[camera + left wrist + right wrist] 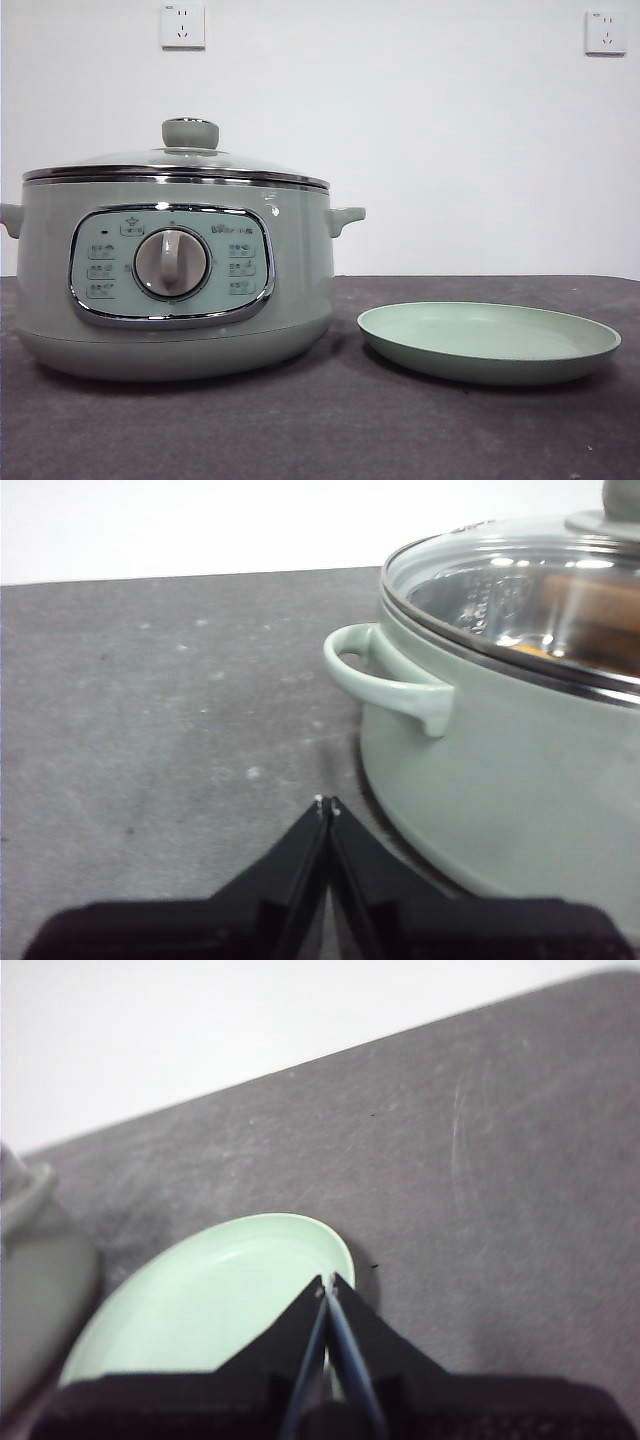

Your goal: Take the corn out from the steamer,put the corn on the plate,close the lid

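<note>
The sage-green steamer stands at the left of the table with its glass lid on. Through the lid in the left wrist view an orange-yellow patch shows, probably the corn, blurred by reflections. The pale green plate lies bare to the steamer's right. My left gripper is shut and holds nothing, hovering over the cloth beside the steamer's side handle. My right gripper is shut and holds nothing, above the plate's rim. Neither arm shows in the front view.
A dark grey cloth covers the table. A white wall with two sockets stands behind. The steamer's edge shows at the side of the right wrist view.
</note>
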Robot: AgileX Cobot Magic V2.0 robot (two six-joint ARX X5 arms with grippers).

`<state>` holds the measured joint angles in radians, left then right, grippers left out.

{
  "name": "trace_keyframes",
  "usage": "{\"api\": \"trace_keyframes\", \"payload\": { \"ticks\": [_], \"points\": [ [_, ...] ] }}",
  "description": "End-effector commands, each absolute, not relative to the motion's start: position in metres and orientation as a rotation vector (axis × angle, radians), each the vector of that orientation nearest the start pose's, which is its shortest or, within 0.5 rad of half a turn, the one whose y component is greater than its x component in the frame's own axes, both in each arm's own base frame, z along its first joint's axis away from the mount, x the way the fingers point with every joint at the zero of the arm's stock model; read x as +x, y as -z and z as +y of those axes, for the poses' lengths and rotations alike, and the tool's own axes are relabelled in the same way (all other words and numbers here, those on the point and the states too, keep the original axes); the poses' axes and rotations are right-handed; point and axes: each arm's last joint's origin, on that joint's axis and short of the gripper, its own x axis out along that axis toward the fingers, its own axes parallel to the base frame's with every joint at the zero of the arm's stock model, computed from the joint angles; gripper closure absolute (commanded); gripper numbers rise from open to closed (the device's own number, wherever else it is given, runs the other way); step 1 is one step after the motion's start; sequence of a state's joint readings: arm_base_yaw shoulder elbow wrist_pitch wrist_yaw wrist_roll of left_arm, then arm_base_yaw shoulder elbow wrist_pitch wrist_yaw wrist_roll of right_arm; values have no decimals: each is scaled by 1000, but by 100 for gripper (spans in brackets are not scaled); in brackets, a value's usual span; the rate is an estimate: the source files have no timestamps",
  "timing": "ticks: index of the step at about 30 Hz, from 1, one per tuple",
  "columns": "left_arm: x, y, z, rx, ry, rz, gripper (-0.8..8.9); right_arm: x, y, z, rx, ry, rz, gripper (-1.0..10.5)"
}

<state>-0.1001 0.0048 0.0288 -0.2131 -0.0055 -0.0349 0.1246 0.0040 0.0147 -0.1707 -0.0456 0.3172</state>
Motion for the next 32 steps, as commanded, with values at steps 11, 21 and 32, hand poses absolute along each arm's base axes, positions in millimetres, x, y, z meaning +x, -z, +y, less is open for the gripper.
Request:
{"api": "trace_keyframes", "payload": {
  "ticks": [11,21,32],
  "points": [
    [91,-165,-12,-209,183,180,820,92,-169,13,435,-136,205,957],
    [81,-227,-11,-209,183,188,820,99,-240,14,360,-145,208,957],
    [103,-289,-14,-124,232,274,819,138,-314,24,187,-332,398,948]
  ]
}}
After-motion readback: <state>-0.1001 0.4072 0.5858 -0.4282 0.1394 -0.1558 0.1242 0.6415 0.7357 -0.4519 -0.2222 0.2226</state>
